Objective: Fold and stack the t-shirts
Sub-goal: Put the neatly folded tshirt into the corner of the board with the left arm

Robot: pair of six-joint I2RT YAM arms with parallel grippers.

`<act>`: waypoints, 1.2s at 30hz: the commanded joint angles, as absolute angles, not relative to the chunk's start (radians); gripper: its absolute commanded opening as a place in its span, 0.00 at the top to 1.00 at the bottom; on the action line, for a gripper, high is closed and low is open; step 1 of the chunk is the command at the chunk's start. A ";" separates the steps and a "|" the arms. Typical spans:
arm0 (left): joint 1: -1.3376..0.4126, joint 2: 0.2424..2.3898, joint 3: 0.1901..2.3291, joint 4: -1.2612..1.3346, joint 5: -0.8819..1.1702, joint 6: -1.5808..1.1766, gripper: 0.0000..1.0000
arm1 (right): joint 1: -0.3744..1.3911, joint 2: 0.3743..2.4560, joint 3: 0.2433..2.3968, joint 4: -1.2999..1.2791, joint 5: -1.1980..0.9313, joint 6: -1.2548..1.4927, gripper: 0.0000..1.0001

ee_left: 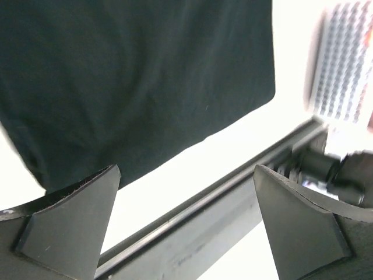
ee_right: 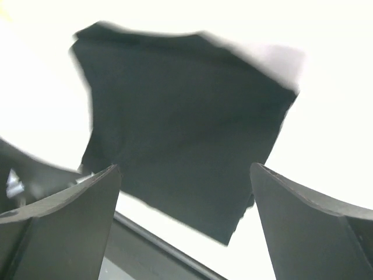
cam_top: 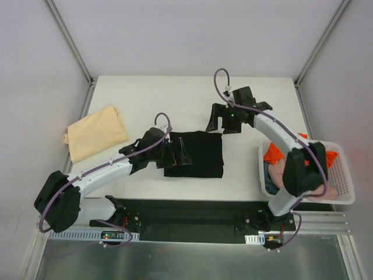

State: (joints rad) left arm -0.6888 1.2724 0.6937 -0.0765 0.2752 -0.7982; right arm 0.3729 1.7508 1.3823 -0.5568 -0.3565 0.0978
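Lying folded, black t-shirt (cam_top: 204,154) seemingly sits under left pincer (cam_top: 178,153).

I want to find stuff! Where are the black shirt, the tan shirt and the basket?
black shirt (cam_top: 201,154): top view, its middle.
tan shirt (cam_top: 96,133): top view, its middle.
basket (cam_top: 342,174): top view, right mesh wall.

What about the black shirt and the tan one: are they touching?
Apart. The top view shows bare table between the black shirt and the tan shirt.
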 commanded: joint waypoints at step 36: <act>-0.652 1.864 1.134 -0.466 -0.260 -0.696 0.98 | 0.417 0.985 0.781 -0.540 -0.121 -0.048 0.04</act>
State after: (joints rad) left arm -0.6544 1.8187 1.1427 -0.3565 -0.1440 -0.7013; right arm 0.4171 1.0107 0.7876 -0.5381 -0.1551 -0.0200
